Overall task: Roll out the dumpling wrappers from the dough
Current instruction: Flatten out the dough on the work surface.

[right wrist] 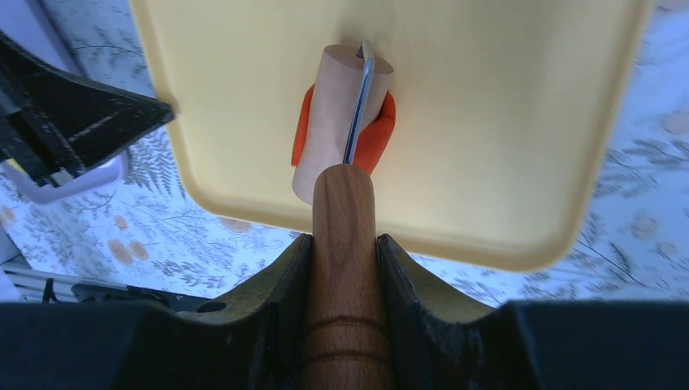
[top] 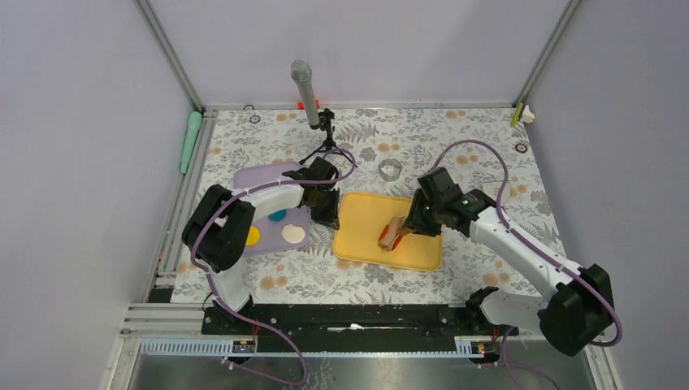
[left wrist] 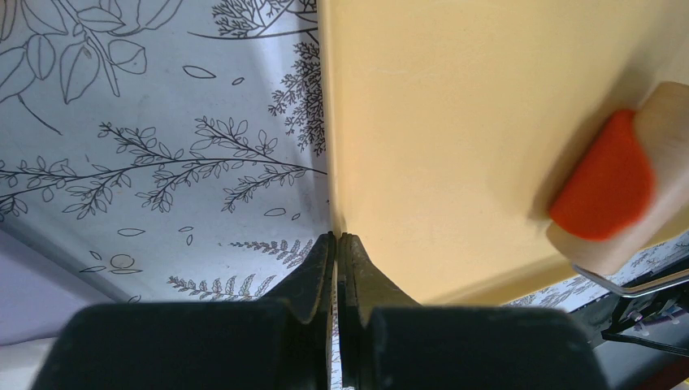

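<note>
Nearest, the right fingers (right wrist: 268, 309) are clamping the dark wooden handle (right wrist: 345, 244) of a small roller, one finger pressing on each side of it. Just beyond them, the roller's pale drum (right wrist: 329, 114) is lying on top of the red dumpling wrapper (right wrist: 380, 130), whose flattened edge is peeking out on both sides of the drum. Wrapper and drum are resting around the middle of the yellow board (top: 366, 219), which is sitting on the floral worktop (top: 455, 138). At the board's left rim, the left fingers (left wrist: 313, 276) are pinching that thin rim between their tips. Left of them, a purple tray (top: 256, 176) is carrying a blue disc (top: 278, 215), a yellow disc (top: 253, 236) and a cream disc (top: 293, 234), all lying apart from one another. Farther back, a metal ring (top: 391, 170) is lying just beyond the board, and a microphone (top: 303, 81) is leaning on its stand near the far edge.
</note>
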Action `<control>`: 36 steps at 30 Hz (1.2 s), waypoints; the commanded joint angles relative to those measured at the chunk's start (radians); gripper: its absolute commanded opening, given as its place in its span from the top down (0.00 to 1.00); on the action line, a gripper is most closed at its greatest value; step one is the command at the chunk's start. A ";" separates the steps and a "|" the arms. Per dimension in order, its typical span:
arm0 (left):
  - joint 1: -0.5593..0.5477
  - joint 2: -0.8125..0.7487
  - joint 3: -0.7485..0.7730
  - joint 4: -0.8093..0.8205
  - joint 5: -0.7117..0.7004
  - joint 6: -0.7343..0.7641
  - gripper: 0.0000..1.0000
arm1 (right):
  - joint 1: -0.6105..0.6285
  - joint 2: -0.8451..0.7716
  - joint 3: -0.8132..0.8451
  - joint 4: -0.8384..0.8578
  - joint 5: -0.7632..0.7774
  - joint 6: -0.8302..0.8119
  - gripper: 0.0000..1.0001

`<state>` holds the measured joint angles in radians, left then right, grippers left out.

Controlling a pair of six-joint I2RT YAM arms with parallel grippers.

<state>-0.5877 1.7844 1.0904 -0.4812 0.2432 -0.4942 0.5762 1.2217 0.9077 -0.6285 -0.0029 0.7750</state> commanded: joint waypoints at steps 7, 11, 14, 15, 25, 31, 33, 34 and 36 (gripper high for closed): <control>-0.008 -0.014 0.015 -0.011 -0.002 0.017 1.00 | -0.042 -0.017 -0.068 -0.211 0.078 -0.042 1.00; -0.008 -0.021 0.014 -0.011 -0.003 0.017 1.00 | -0.041 0.040 -0.078 -0.119 0.016 -0.030 1.00; -0.008 -0.027 0.010 -0.013 -0.007 0.017 1.00 | -0.041 0.080 -0.072 -0.063 -0.006 -0.027 1.00; -0.008 -0.029 0.008 -0.013 -0.007 0.017 1.00 | -0.041 0.092 -0.067 -0.050 -0.020 -0.029 1.00; -0.008 -0.028 0.016 -0.020 -0.015 0.016 1.00 | -0.080 -0.038 -0.120 -0.192 0.035 -0.041 1.00; -0.008 -0.017 0.019 -0.020 -0.012 0.013 1.00 | -0.126 -0.136 -0.134 -0.308 0.056 -0.031 1.00; -0.008 -0.017 0.018 -0.020 -0.014 0.013 1.00 | -0.131 -0.148 -0.121 -0.338 0.073 -0.027 1.00; -0.008 -0.017 0.017 -0.020 -0.015 0.013 1.00 | -0.131 -0.153 -0.114 -0.349 0.080 -0.024 1.00; -0.008 -0.017 0.018 -0.020 -0.013 0.014 1.00 | -0.134 -0.157 -0.106 -0.366 0.088 -0.023 1.00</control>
<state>-0.5896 1.7828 1.0904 -0.4824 0.2386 -0.4946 0.4553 1.0508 0.8139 -0.7456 -0.0414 0.7731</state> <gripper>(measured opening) 0.013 0.390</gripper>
